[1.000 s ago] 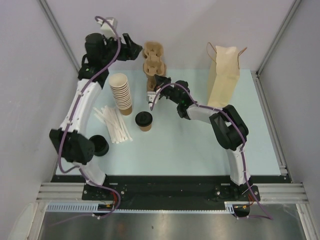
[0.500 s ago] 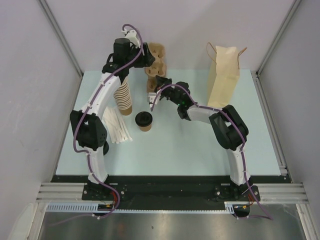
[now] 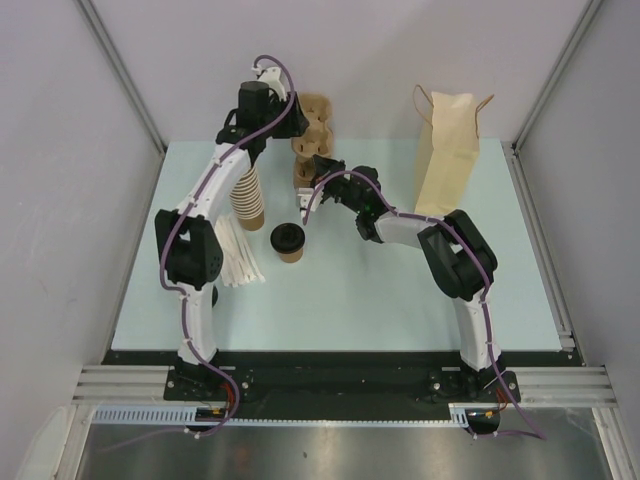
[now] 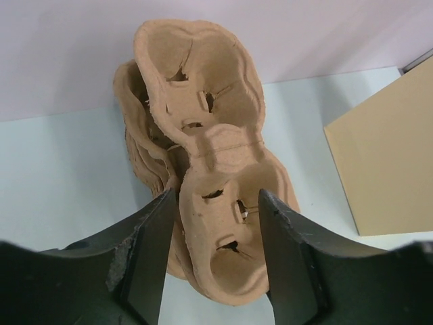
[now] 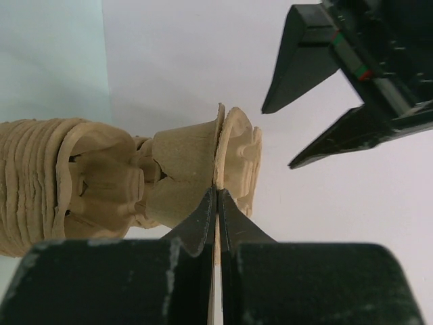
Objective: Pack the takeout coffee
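Looks down on a stack of moulded pulp cup carriers [image 4: 139,135] on the pale counter [image 4: 61,176]. Finds the top carrier [image 4: 216,149] tipped up off the rest. Straddles its near cup well with the left tool [image 4: 215,193], black fingers [image 4: 145,257] apart, one on either side. Cannot tell whether either touches the pulp. Catches an upright brown paper bag [image 4: 385,169] at the right edge and a white wall [image 4: 67,47] behind.
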Controlling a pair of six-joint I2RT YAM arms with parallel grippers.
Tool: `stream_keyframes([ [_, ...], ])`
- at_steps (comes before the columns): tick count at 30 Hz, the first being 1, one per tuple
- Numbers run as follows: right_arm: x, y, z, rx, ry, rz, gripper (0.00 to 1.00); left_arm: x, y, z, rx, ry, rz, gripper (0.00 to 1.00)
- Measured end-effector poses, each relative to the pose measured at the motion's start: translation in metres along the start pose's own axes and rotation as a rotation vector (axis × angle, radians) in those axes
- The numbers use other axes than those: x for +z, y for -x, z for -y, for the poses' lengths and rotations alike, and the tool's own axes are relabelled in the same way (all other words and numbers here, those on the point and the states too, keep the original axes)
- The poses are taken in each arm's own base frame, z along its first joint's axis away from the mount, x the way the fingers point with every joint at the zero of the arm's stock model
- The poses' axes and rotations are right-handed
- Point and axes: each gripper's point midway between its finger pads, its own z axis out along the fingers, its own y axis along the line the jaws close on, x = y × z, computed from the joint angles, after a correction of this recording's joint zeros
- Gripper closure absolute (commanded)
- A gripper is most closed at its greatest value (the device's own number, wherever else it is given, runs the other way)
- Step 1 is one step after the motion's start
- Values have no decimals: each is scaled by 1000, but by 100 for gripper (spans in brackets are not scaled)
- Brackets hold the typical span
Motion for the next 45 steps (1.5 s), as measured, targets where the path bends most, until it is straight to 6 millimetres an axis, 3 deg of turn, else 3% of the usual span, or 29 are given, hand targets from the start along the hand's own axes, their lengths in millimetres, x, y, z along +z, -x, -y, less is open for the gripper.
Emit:
stream_keyframes([
  [13,-2,-1,-4,2,8,-3,100,10,-14,1,-1,1,-29,47],
  [23,-4,-5,-5,2,9,-10,100,24,-29,-11,-4,50,-51,47],
  [27,-4,-5,-5,2,8,-10,100,26,-33,-12,-5,48,-59,58],
  [31,-4,-6,-7,-1,11,-11,100,26,-33,-10,-7,36,-59,77],
  [37,-5,-6,-10,-3,18,-12,100,26,-32,-7,-6,24,-55,97],
  [45,-6,-7,-14,0,29,-17,100,29,-36,-4,-11,15,-63,100],
])
